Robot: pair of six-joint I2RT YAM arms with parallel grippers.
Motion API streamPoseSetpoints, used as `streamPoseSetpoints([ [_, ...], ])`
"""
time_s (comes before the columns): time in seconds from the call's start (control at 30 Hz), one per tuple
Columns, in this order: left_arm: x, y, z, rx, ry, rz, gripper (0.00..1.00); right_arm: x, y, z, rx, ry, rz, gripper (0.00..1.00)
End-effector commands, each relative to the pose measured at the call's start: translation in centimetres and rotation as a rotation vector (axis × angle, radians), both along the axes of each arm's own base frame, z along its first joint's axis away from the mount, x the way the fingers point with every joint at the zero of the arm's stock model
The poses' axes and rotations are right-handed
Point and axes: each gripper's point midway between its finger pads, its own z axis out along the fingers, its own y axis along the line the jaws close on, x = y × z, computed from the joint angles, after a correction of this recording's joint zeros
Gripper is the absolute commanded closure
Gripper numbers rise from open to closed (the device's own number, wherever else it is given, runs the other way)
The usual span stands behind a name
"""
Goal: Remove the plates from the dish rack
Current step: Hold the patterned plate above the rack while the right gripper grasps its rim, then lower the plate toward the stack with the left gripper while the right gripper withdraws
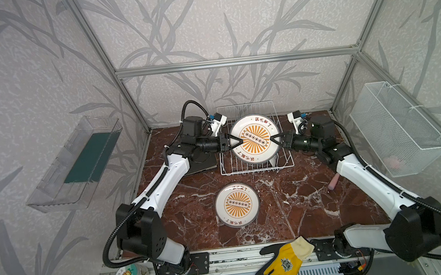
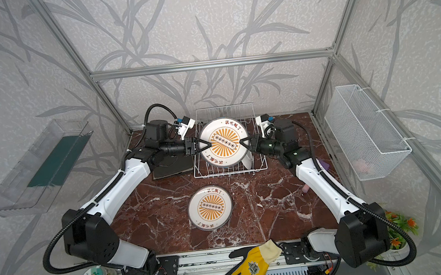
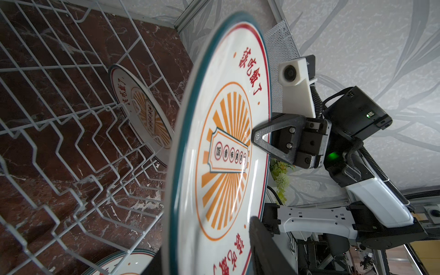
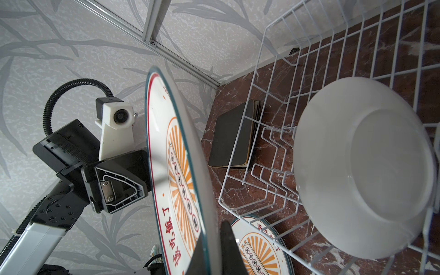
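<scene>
A round sunburst plate (image 1: 253,129) hangs tilted above the white wire dish rack (image 1: 256,170). My right gripper (image 1: 272,139) is shut on its right rim, one finger on each side (image 4: 212,231). My left gripper (image 1: 239,142) straddles the left rim. One of its fingers (image 3: 262,238) lies on the face, and the gap behind is hidden. Another round plate (image 4: 364,166) stands upright at the rack's right end. A third plate (image 1: 237,204) lies flat on the table in front. Black square plates (image 1: 203,166) are stacked left of the rack.
A clear plastic tray (image 1: 77,164) hangs on the left wall and a fine mesh basket (image 1: 399,127) on the right wall. A pink item (image 1: 333,182) lies by the right arm. A yellow glove (image 1: 282,262) rests on the front rail.
</scene>
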Motion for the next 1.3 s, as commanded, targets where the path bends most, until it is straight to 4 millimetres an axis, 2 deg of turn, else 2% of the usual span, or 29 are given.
streamPoseSetpoints([
  [0.0,0.0,-0.6,1.9,-0.037,-0.040,-0.024,0.62,-0.2,0.6,2.2,0.021,-0.094,0.045,1.00],
  [0.27,0.0,-0.6,2.1,-0.037,-0.045,-0.019,0.81,-0.2,0.6,2.1,0.021,-0.093,0.045,1.00],
  [0.43,0.6,-0.3,1.8,-0.020,-0.050,0.031,0.98,-0.2,0.7,2.0,0.027,-0.085,0.051,1.00],
  [0.53,1.0,-0.3,1.7,-0.025,-0.037,0.049,1.00,-0.3,0.7,1.9,0.026,-0.078,0.050,0.98],
  [0.6,1.2,-0.3,1.6,-0.024,-0.027,0.058,1.00,-0.2,0.7,1.8,0.021,-0.076,0.048,0.92],
  [0.8,1.1,-0.2,2.2,-0.009,0.004,0.065,1.00,-0.3,0.4,1.6,-0.008,-0.063,0.033,0.62],
  [0.87,0.7,0.0,2.6,0.005,0.000,0.060,1.00,-0.4,0.1,1.6,-0.024,-0.067,0.024,0.54],
  [1.0,-0.2,1.1,4.0,0.054,-0.055,0.093,1.00,-0.7,-0.4,1.8,-0.056,-0.080,0.001,0.31],
  [1.1,-1.2,1.9,4.8,0.075,-0.071,0.113,1.00,-1.4,-0.7,2.0,-0.091,-0.119,0.017,0.19],
  [1.23,-2.5,3.0,4.6,0.115,-0.048,0.142,1.00,-2.8,-1.4,1.9,-0.172,-0.155,0.029,0.00],
  [1.27,-2.9,3.3,4.3,0.129,-0.036,0.146,1.00,-3.1,-1.8,1.9,-0.193,-0.168,0.024,0.01],
])
